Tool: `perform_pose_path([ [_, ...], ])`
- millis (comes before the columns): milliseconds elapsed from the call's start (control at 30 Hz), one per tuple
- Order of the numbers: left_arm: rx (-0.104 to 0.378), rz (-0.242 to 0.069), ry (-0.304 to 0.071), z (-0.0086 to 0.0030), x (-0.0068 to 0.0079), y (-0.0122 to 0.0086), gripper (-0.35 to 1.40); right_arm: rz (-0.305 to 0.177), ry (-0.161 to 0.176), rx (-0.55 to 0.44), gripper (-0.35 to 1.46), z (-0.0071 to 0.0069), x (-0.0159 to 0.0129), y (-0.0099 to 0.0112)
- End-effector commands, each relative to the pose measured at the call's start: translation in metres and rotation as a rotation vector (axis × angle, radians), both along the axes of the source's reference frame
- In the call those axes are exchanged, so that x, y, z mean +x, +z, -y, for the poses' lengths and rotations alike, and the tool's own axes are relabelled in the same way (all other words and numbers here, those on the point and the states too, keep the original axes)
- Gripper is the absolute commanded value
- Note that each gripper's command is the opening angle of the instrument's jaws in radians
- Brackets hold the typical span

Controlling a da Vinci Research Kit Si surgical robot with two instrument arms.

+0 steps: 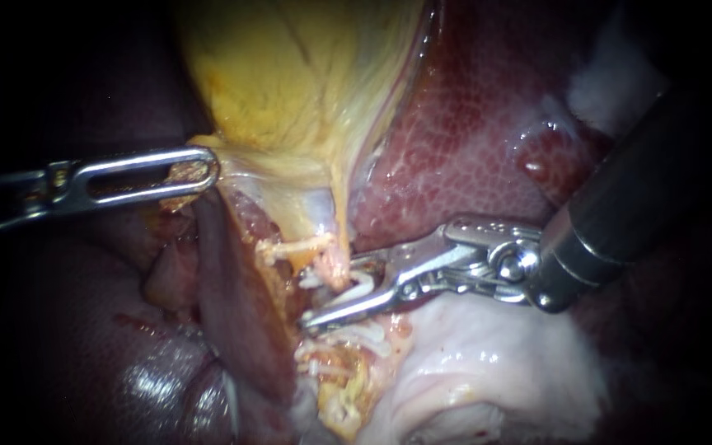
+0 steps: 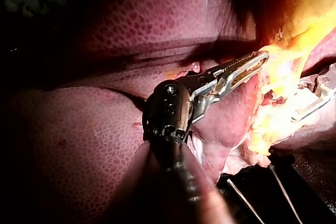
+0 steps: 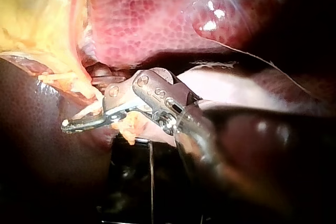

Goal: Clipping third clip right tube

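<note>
The yellow gallbladder narrows into a pale tube that runs down the middle of the endoscope view. White clips sit across this tube, and more white clips lie lower. My right instrument comes in from the right with its jaws open astride the tube, one jaw on each side, and a white clip shows between them. In the right wrist view the same instrument has its far jaw partly hidden by tissue. My left instrument is shut on the gallbladder's lower edge.
Red mottled liver lies behind the right instrument's shaft. A dark liver lobe stands left of the tube. Pale whitish tissue lies under the right instrument. A white gauze-like patch sits at the upper right.
</note>
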State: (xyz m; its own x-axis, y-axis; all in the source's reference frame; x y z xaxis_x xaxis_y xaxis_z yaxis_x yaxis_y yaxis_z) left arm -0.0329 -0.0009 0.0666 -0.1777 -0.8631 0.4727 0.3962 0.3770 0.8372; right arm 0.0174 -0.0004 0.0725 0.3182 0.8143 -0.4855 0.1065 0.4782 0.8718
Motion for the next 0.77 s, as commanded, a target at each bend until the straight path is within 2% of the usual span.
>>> perform_pose_path([
  [33, 0.0, 0.0, 0.0, 0.0, 0.0, 0.0, -0.35, 0.005, 0.007, -0.002, 0.49, -0.0001, -0.0001, 0.0001],
  [100, 0.0, 0.0, 0.0, 0.0, 0.0, 0.0, -0.35, 0.005, 0.008, -0.003, 0.22, -0.0001, -0.0005, 0.0002],
  [133, 0.0, 0.0, 0.0, 0.0, 0.0, 0.0, -0.35, 0.005, 0.001, -0.003, -0.07, 0.0, -0.001, 0.0001],
  [167, 0.0, 0.0, 0.0, 0.0, 0.0, 0.0, -0.35, 0.02, -0.014, -0.006, -0.28, 0.0, -0.0011, 0.0002],
  [200, 0.0, 0.0, 0.0, 0.0, 0.0, 0.0, -0.35, 0.037, -0.025, -0.011, -0.35, -0.0001, -0.0012, 0.0004],
  [233, 0.0, 0.0, 0.0, 0.0, 0.0, 0.0, -0.35, 0.053, -0.032, -0.016, -0.35, -0.0002, -0.0013, 0.0006],
  [367, 0.0, 0.0, 0.0, 0.0, 0.0, 0.0, -0.35, 0.057, -0.028, -0.014, -0.35, -0.0002, -0.0015, 0.0013],
  [767, 0.0, 0.0, 0.0, -0.0001, 0.0, 0.0, -0.35, 0.06, -0.022, -0.014, -0.32, -0.0004, -0.0015, 0.0012],
])
